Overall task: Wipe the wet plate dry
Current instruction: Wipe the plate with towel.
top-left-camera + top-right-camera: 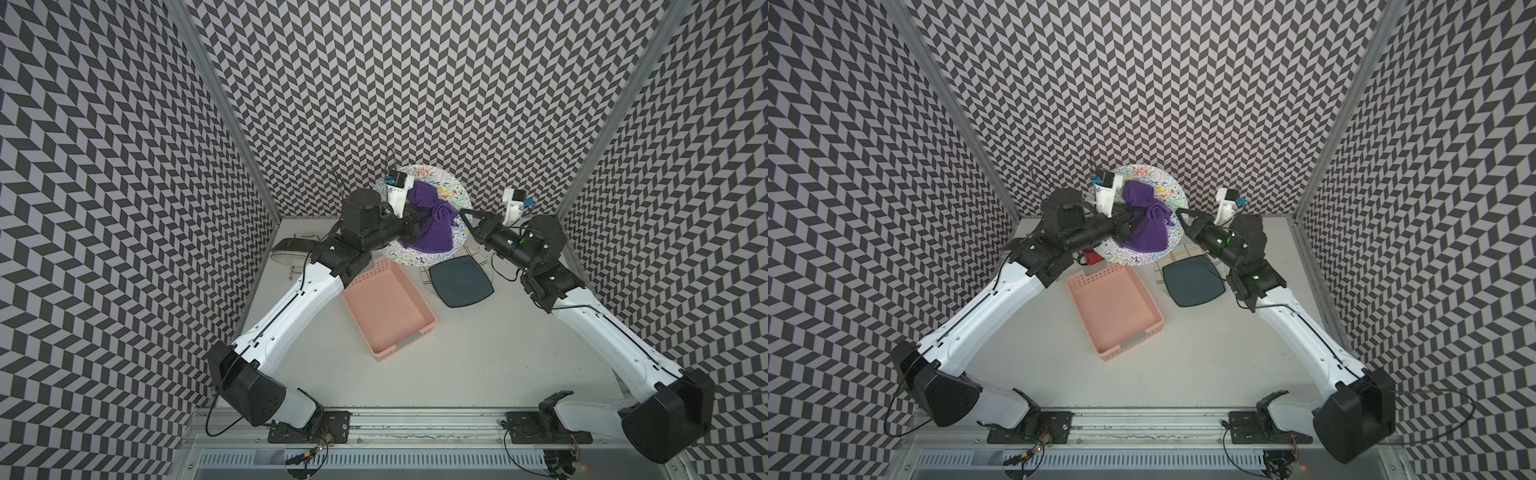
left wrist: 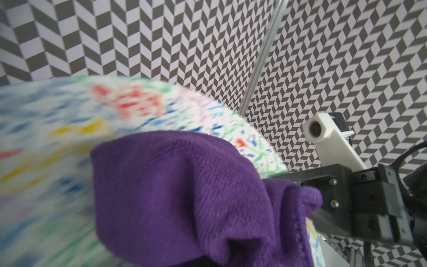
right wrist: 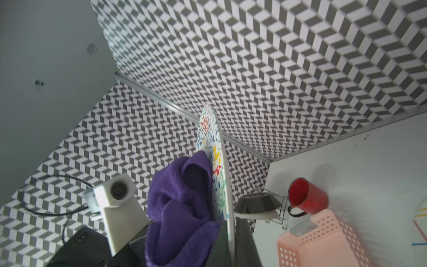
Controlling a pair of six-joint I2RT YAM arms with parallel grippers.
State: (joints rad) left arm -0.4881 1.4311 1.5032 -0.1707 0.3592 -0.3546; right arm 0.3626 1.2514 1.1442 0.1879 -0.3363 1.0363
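Above the pink basket (image 1: pixel 386 307), at the back of the table, the plate (image 1: pixel 449 183) is held off the surface, tilted near upright, patterned face toward the left arm. Right gripper (image 1: pixel 464 216) is clamped on the plate's rim on the side nearest the dark square plate (image 1: pixel 461 281); the right wrist view shows the rim edge-on running down between the jaws. Left gripper (image 1: pixel 415 222) is closed on the purple cloth (image 1: pixel 428 226), which is bunched and pressed against the plate's face; the fingertips themselves are buried in fabric, so I can't see the pinch directly.

Step, as I read it: mid-wipe. Plate face is motion-blurred in the left wrist view, cloth is sharp, so relative motion between the two is likely.

Coverage: cloth sits over the centre and the part of the face nearest the basket. Upper rim, away from the basket, is bare. Can't tell wet from dry in any view.

Next move calls for:
- sweeping the cloth up toward the uncovered rim, keeping it pressed on
- right grip holding firm against the push; a thin rim held at one spot can pivot
- back face is probably not done; needs a flip or re-grip

Red mug (image 3: pixel 307 196) stands upright beyond the basket, clear of the action.
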